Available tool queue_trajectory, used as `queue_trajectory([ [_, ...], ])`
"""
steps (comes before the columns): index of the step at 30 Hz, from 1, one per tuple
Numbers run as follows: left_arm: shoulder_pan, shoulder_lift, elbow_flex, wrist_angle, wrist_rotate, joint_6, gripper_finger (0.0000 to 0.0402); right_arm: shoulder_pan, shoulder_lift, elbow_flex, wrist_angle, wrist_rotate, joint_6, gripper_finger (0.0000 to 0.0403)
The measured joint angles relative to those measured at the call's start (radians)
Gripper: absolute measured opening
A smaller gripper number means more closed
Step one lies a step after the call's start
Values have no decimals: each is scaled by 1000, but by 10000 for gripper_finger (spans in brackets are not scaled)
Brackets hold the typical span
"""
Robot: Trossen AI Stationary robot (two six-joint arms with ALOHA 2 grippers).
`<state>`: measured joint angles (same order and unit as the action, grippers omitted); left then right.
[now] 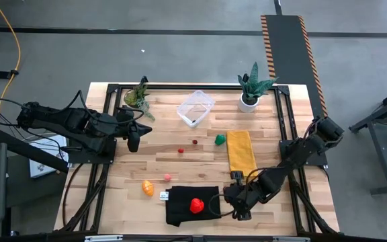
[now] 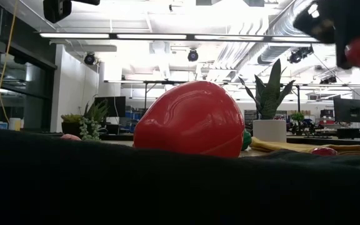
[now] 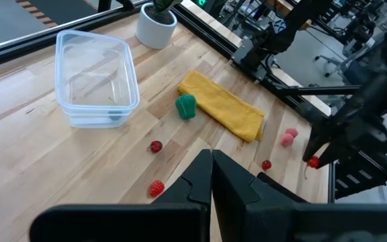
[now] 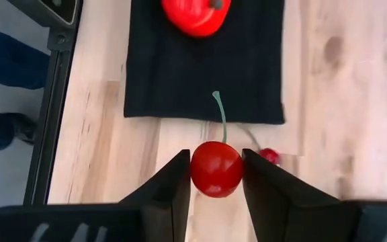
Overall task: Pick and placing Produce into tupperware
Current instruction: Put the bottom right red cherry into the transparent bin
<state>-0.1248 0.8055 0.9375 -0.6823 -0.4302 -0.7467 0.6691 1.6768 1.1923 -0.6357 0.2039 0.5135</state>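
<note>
A red cherry (image 4: 216,169) with a green stem is clamped between the two dark fingers (image 4: 170,191) of the right gripper (image 1: 237,202) — the jaws are closed partway, pressed on either side of the fruit. The right gripper is held above the near edge of the table (image 1: 146,158), just beside the right end of a black cloth (image 1: 180,208). On that cloth a large red piece of produce (image 1: 197,205) is seen lying; in the low view it fills the middle of the picture. A second small red berry (image 4: 269,156) lies on the wood just past the cloth's edge.

The left gripper (image 1: 133,140) is held over the left part of the table, its fingers (image 3: 193,185) pressed fully together with nothing between them.

The tupperware (image 1: 195,107) — clear, rounded-rectangular — stands at the far middle of the table, between a leafy plant (image 1: 138,97) and a plant in a white pot (image 1: 249,101); whether it holds anything cannot be told. Further produce is scattered on the wood: a green piece (image 1: 220,139) touching the edge of a yellow cloth (image 1: 241,151), two small red berries (image 1: 187,146), a pink one (image 1: 167,177) and an orange piece (image 1: 148,188).

A small white label (image 1: 164,196) is seen at the black cloth's left edge; no writing on it can be read.
</note>
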Motion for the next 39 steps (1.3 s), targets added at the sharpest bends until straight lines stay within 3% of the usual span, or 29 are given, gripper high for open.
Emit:
queue_trajectory([
  [13,0,0,0,0,0,0,1,-130,0,285,-280,50,-131,104],
  [27,0,0,0,0,23,8,1,-407,-1,647,-428,48,-263,104],
  [39,0,0,0,0,89,16,1,-686,-1,726,-402,26,-271,104],
])
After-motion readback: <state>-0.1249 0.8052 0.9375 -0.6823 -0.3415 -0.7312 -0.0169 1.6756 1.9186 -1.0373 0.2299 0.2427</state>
